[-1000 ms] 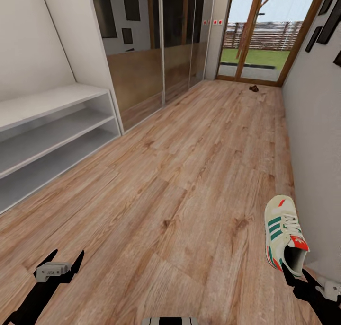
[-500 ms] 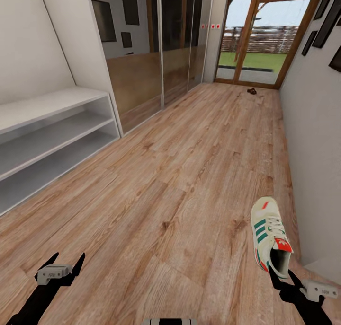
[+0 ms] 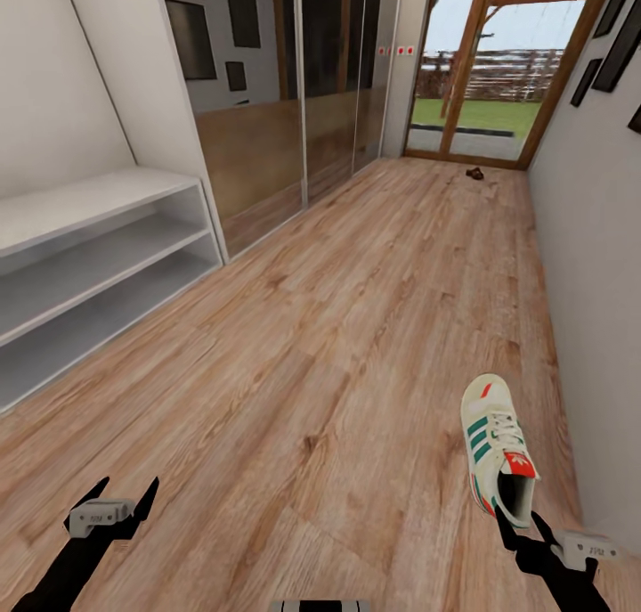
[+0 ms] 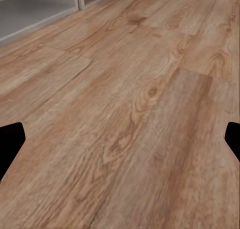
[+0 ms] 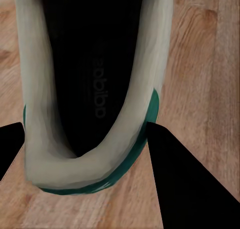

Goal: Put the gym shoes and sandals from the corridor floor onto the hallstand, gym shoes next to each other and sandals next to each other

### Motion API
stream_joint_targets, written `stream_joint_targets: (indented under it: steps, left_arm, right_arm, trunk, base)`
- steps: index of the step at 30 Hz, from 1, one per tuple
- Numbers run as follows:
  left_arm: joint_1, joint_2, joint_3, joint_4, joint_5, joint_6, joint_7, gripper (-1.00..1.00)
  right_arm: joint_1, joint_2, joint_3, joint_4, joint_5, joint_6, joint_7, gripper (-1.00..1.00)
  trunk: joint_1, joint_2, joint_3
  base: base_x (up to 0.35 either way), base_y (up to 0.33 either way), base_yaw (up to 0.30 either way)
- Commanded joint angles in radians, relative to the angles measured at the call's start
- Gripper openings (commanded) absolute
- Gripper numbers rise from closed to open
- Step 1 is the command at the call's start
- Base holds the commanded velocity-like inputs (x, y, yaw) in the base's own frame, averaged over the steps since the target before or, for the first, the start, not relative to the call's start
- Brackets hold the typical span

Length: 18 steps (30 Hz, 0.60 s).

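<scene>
A cream-white gym shoe [image 3: 494,443] with green stripes and a red-orange tongue label hangs toe-forward over the corridor floor [image 3: 338,327] at the lower right. My right gripper [image 3: 518,519] is shut on its heel. In the right wrist view the fingers clamp the heel collar of the gym shoe [image 5: 60,154] from both sides of the right gripper [image 5: 85,126]. My left gripper [image 3: 125,489] is open and empty above bare planks, as the left gripper [image 4: 122,139] also looks in its wrist view. The hallstand [image 3: 89,198] stands at the left with empty shelves. A small dark brown shape, seemingly a sandal [image 3: 476,174], lies far off by the glass door.
Mirrored wardrobe doors [image 3: 294,104] run along the left wall beyond the hallstand. A plain wall [image 3: 588,265] closes the right side close to the held shoe. A wood-framed glass door [image 3: 485,77] ends the corridor. Open wood floor stretches between.
The right gripper has moved leftward with the gym shoe in it. The camera view has shifted slightly. The left gripper has stayed in place.
</scene>
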Motion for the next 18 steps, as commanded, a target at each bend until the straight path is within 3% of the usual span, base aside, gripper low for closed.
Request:
stream_joint_targets:
  steps: [1, 18]
  left_arm:
    - [0.0, 0.0, 0.0, 0.0, 0.0, 0.0, 0.0, 1.0]
    - [0.0, 0.0, 0.001, 0.001, 0.0, 0.0, 0.0, 1.0]
  right_arm:
    - [0.0, 0.001, 0.0, 0.0, 0.0, 0.0, -0.001, -1.0]
    - [0.0, 0.006, 0.002, 0.001, 0.006, -0.006, -0.001, -1.0]
  trunk:
    - [0.0, 0.0, 0.0]
    - [0.0, 0.0, 0.013]
  base:
    - [0.293, 0.0, -0.001]
    - [0.316, 0.054, 0.0]
